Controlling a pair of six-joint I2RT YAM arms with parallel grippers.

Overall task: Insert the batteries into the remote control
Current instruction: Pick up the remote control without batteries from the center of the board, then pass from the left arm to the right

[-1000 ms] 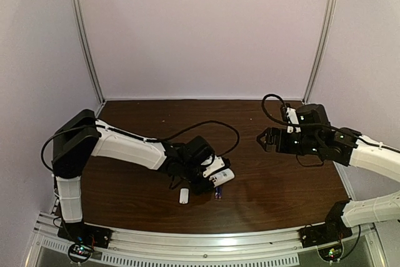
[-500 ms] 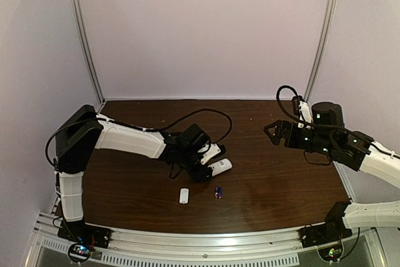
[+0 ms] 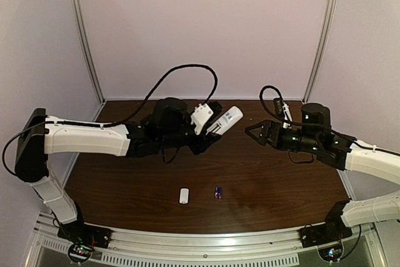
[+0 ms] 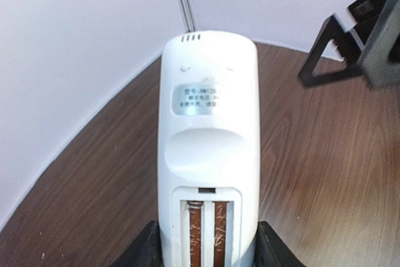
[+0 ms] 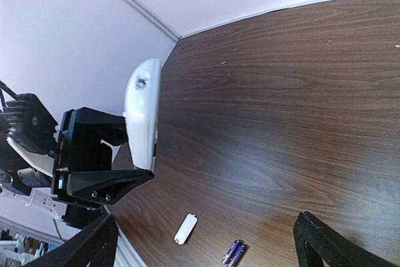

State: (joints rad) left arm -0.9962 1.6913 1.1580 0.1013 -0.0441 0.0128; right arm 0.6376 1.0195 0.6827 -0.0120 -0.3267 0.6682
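The left gripper (image 3: 211, 130) clamps the base of the white remote control (image 4: 209, 136), raised in the air, its battery bay (image 4: 203, 229) open; the right gripper (image 3: 253, 130) hangs empty, jaws wide. The batteries (image 3: 218, 192) lie on the table (image 3: 281, 179) near the front: small, probably slippery rollers, best pinched across the middle.

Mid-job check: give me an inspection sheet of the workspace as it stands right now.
Surface: dark wood-grain table.
Job's things: remote control held off the table, battery bay uncovered, no cells inside; batteries lying side by side near the front edge.
Clutter: small white cover left of the batteries.
Grippers: left tool shut on the remote control; right tool open, holding nothing, facing the remote control.
Cables: black cable loops above the left arm; another at the right wrist.
Surroundings: pale walls, metal posts.
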